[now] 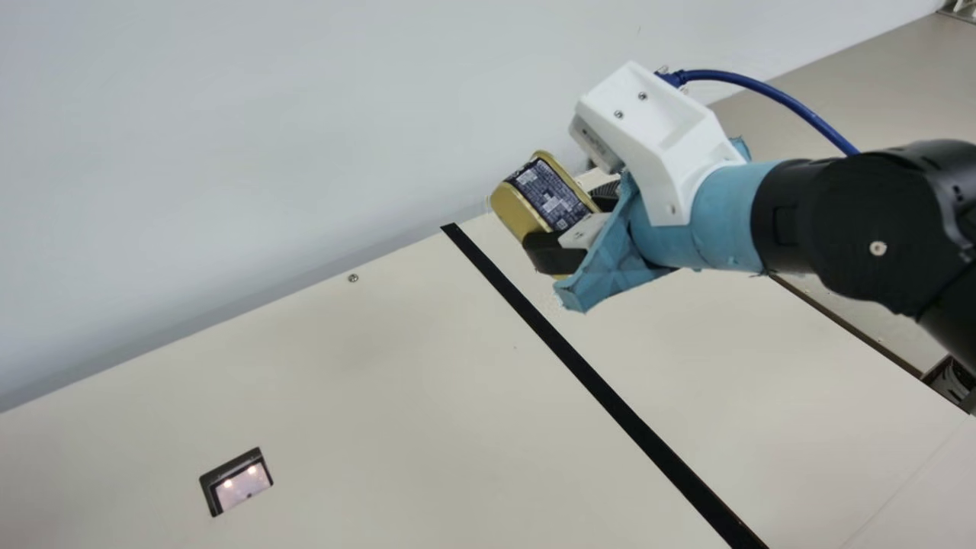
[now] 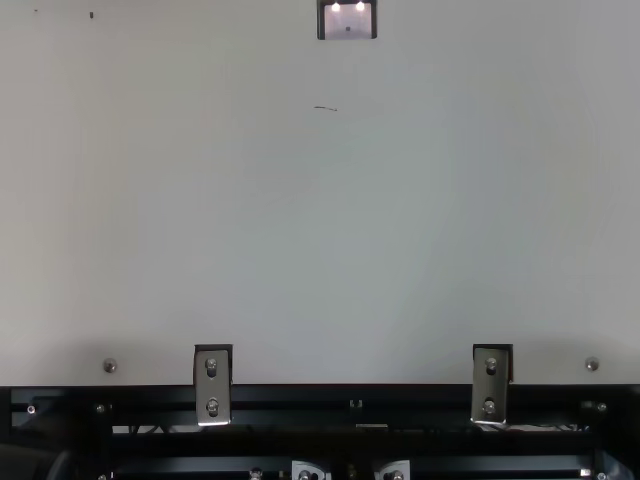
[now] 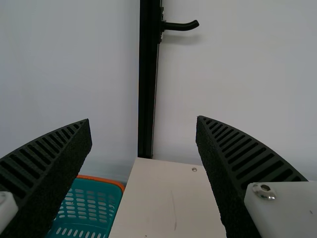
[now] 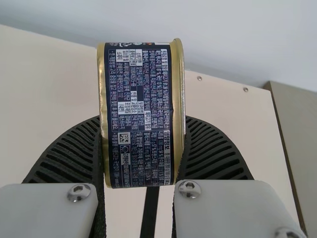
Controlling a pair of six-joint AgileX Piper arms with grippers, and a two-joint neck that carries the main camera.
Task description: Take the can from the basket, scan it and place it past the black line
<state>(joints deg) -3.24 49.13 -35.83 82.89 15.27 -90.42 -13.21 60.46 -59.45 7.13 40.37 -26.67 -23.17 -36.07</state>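
Right arm (image 1: 877,221) nearest the main camera, its end effector gripping a gold-rimmed can.

From left to right: the left end effector (image 3: 143,119) stands wide open in its wrist view, nothing between its ribbed fingers; that view shows a teal basket (image 3: 104,179) with an orange rim and a black post (image 3: 147,84) bearing a hook. The main view has the dark-framed scanner window (image 1: 242,486) at left in the tabletop (image 1: 366,381), then the black line (image 1: 602,389), then the gold-rimmed can (image 1: 526,206) in the right end effector (image 1: 560,210), parted by the can's width. The right wrist view shows both fingers pressed to its sides, the printed dark label facing that camera. The top view shows two metal brackets (image 2: 212,385) (image 2: 490,385) along the tabletop's edge.
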